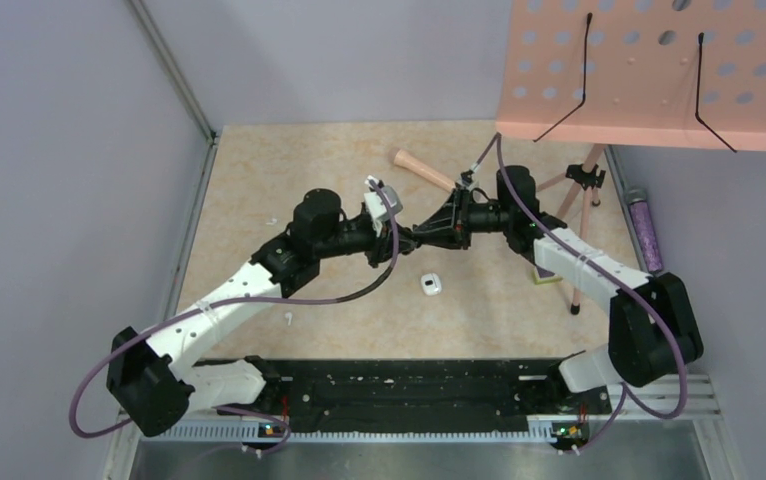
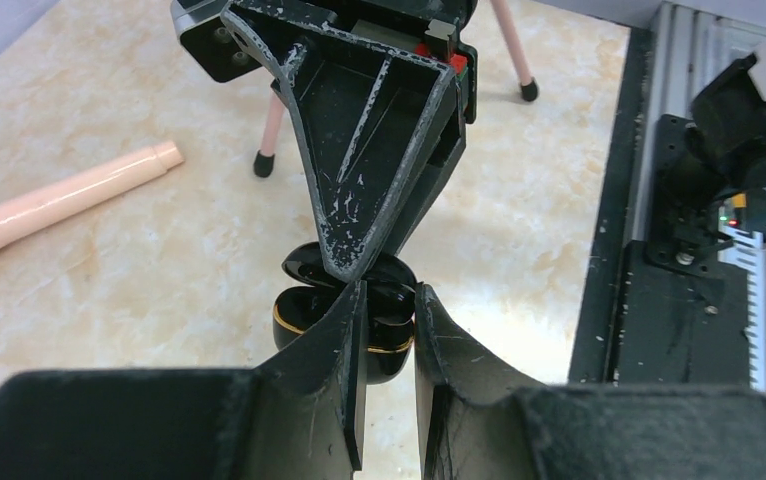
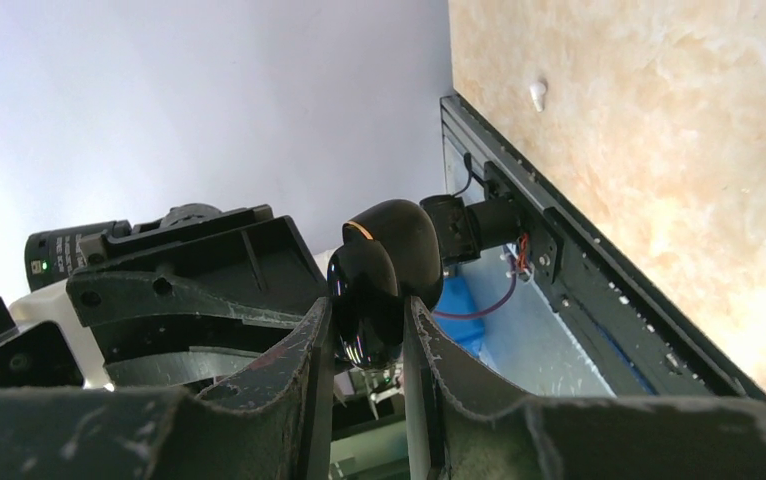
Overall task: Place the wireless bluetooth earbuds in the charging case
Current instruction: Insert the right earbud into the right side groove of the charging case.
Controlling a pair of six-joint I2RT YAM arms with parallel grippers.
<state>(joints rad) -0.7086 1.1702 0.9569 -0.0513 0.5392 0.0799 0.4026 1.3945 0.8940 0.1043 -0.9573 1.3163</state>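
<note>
While you are clamping the case from both sides, left gripper and right gripper each closed on it, one earbud is lying on the table below and behind the left gripper, nearer that arm, its axis too small to tell.

A loose pink tube lies near a pink stand and a purple bottle.

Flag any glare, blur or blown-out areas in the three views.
Top external: evenly lit, sharp, soft shadows. Left wrist: near fingers blurred, sheen on black case. Right wrist: wall washed out, table glares lower right, highlight on the case.
</note>
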